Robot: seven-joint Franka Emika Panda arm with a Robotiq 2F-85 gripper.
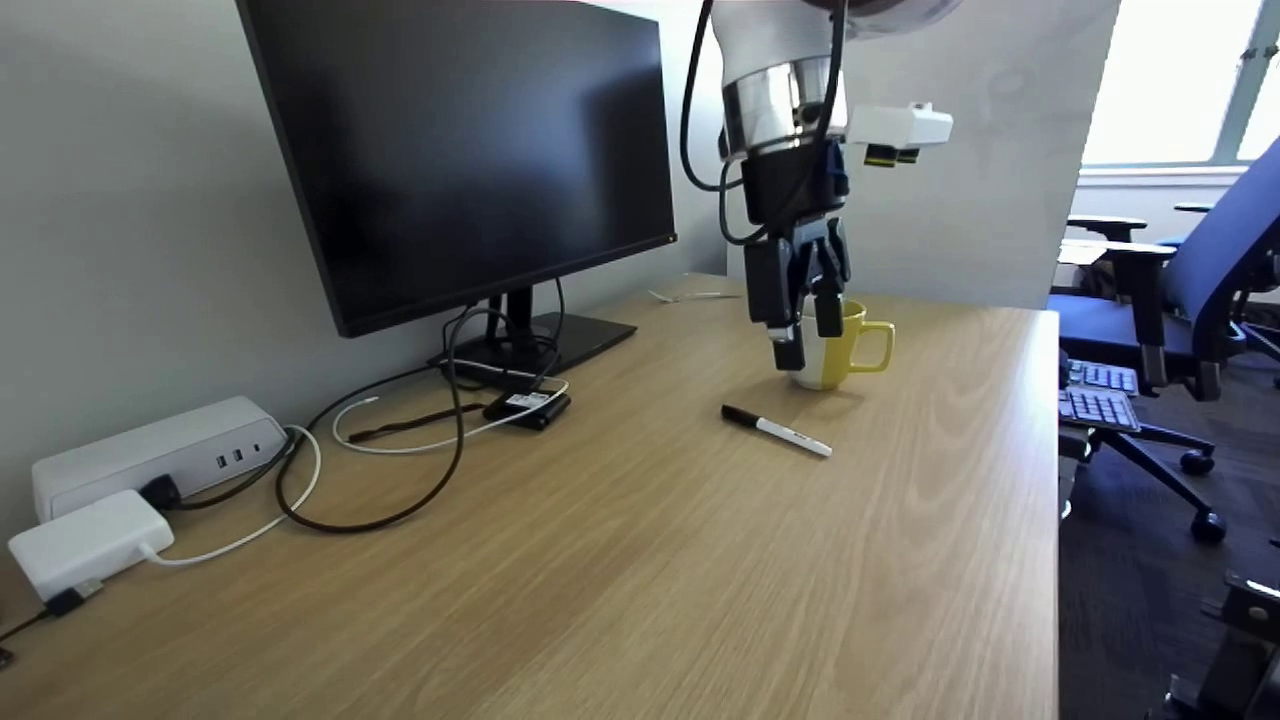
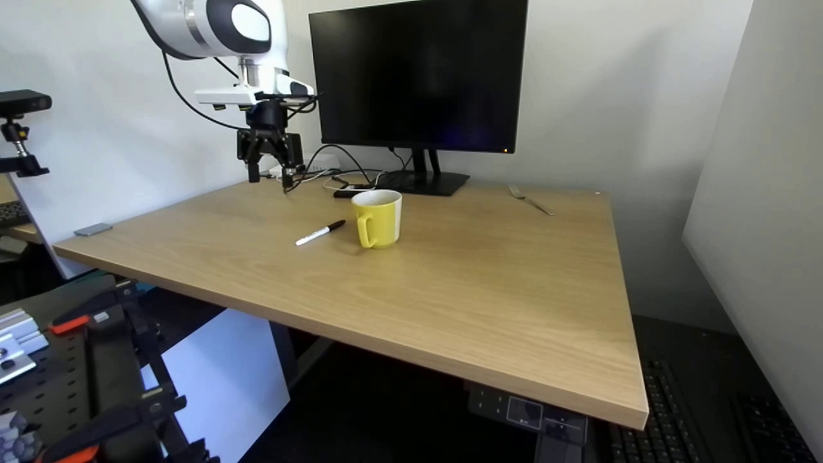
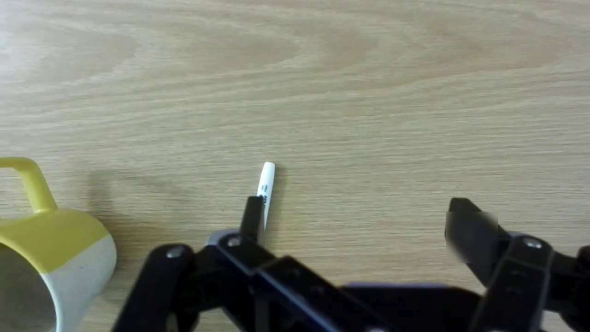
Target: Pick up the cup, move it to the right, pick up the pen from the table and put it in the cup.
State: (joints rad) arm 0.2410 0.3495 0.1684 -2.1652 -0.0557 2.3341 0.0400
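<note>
The cup, a yellow and white mug with a yellow handle, stands upright on the table. It also shows in an exterior view and at the left edge of the wrist view. The pen, white with a black cap, lies on the table beside the cup, apart from it; it shows too in an exterior view. My gripper is open and empty, above the table. In the wrist view, the left finger of the gripper hides the cap end of the pen.
A monitor stands along the wall, with loose cables and a black adapter near its base. A white power box lies farther along. A fork lies at the back. A white partition borders the table.
</note>
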